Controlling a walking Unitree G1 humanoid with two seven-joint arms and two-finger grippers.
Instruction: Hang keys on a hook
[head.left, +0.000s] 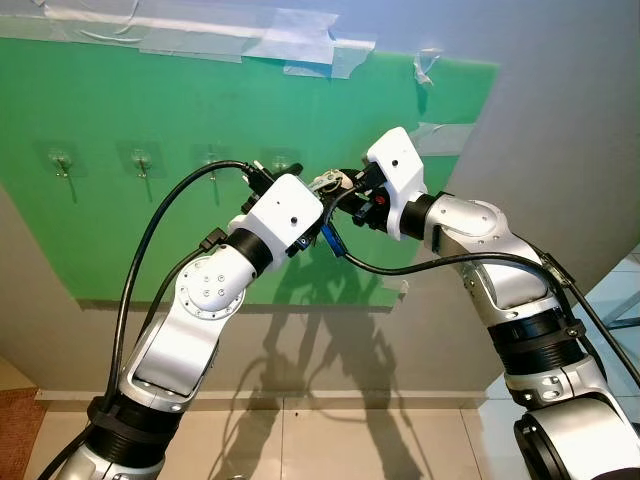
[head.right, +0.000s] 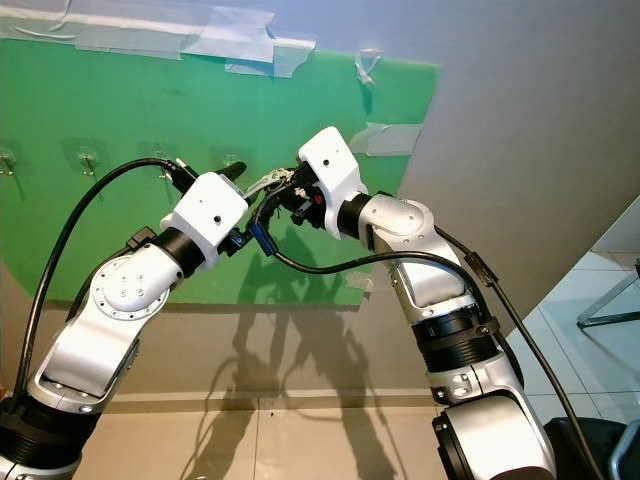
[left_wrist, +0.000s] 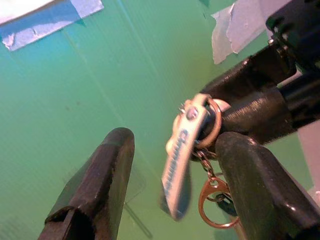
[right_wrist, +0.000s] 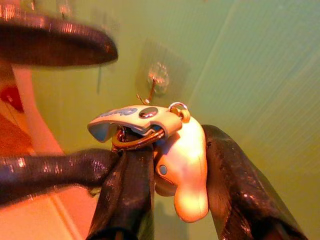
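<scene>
Keys: a cream fob (right_wrist: 186, 165) with a pale strap (right_wrist: 131, 120) and brass ring (left_wrist: 212, 122), held up in front of the green board (head.left: 150, 240), near its right edge, level with the hook row.
Right gripper (right_wrist: 175, 192): fingers clamped on the cream fob, one black finger either side; strap and ring stick out past the fingertips.
Left gripper (left_wrist: 175, 180): fingers spread wide, the strap hanging in the gap between them; one finger (left_wrist: 255, 185) lies just beside the ring and the small chain (left_wrist: 205, 162); contact cannot be judged.
Hook: a clear adhesive hook (right_wrist: 156, 75) on the board just behind the keys; ring not on it.
Other hooks: a row runs toward the board's left edge, e.g. (head.left: 142, 160) and (head.left: 60, 160).
Board: taped along its top edge (head.left: 200, 35) to a grey wall.
Hard to make out: in the head views the keys are mostly hidden between the two wrists, only a pale sliver (head.left: 328, 182) showing; a blue piece (head.left: 333, 240) under the left wrist is unidentifiable; lower clasp (left_wrist: 215, 200) is blurred.
</scene>
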